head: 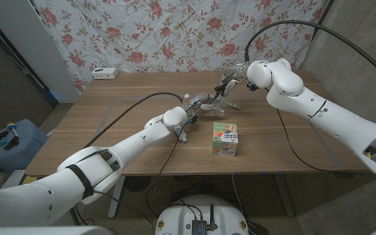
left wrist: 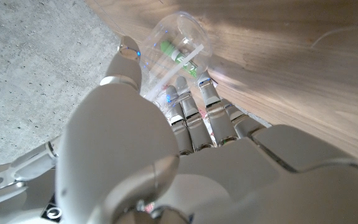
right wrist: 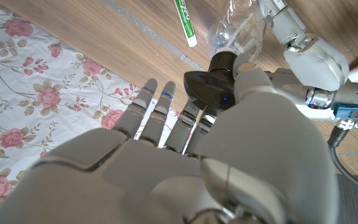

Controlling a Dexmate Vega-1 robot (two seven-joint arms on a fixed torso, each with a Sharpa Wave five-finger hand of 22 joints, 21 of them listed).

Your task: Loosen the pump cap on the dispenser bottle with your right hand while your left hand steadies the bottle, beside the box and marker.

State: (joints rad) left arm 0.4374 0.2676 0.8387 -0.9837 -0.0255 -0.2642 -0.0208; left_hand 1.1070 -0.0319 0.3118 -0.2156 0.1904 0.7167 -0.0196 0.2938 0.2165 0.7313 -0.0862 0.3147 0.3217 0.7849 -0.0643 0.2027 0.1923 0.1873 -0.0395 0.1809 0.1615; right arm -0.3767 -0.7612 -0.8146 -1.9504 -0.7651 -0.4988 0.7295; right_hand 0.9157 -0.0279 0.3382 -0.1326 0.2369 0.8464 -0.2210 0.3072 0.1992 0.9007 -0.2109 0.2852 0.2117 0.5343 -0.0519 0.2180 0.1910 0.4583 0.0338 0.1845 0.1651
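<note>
The clear dispenser bottle stands near the table's middle. My left hand grips its body, and in the left wrist view its fingers wrap the clear wall of the bottle. My right hand comes in from above. Its thumb and fingers are part open around the black pump cap on top of the bottle. A green and white marker lies just behind the bottle, seen close as the marker. The small colourful box stands in front.
A white power strip lies at the table's back left edge. A floral cloth hangs behind the table. Black cables trail over the table along both arms. A blue object stands off the left side.
</note>
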